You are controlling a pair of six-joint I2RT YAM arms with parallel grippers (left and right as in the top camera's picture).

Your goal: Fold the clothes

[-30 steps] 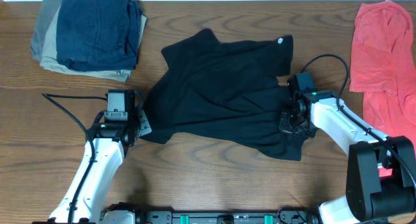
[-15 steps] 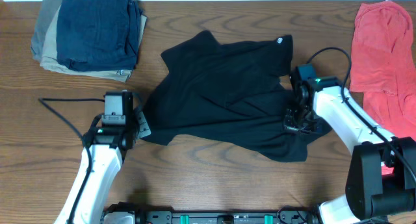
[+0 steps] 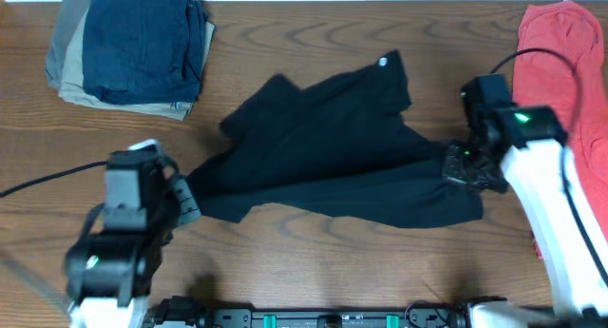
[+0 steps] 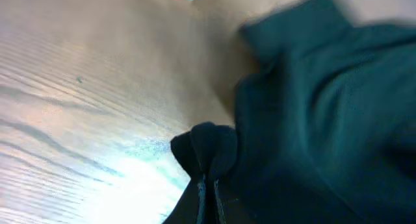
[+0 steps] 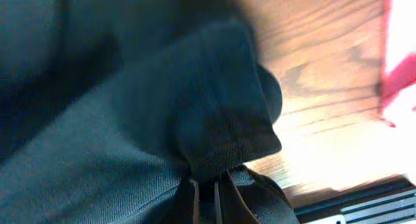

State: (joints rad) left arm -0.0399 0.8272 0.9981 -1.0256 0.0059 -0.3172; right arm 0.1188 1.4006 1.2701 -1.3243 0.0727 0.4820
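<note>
A black polo shirt is stretched across the middle of the wooden table, pulled taut between both arms. My left gripper is shut on its left end; the left wrist view shows the black cloth bunched in the closed jaws. My right gripper is shut on the shirt's right end; the right wrist view shows a fold of knit cloth pinched in the jaws. Both ends look lifted off the table.
A folded stack of navy and grey clothes sits at the back left. A red shirt lies at the right edge, next to the right arm. The table's front edge runs along the bottom.
Both arms have risen and moved apart, the left one leftward and the right one rightward. The shirt has been pulled longer and narrower between them, its ends lifted.
</note>
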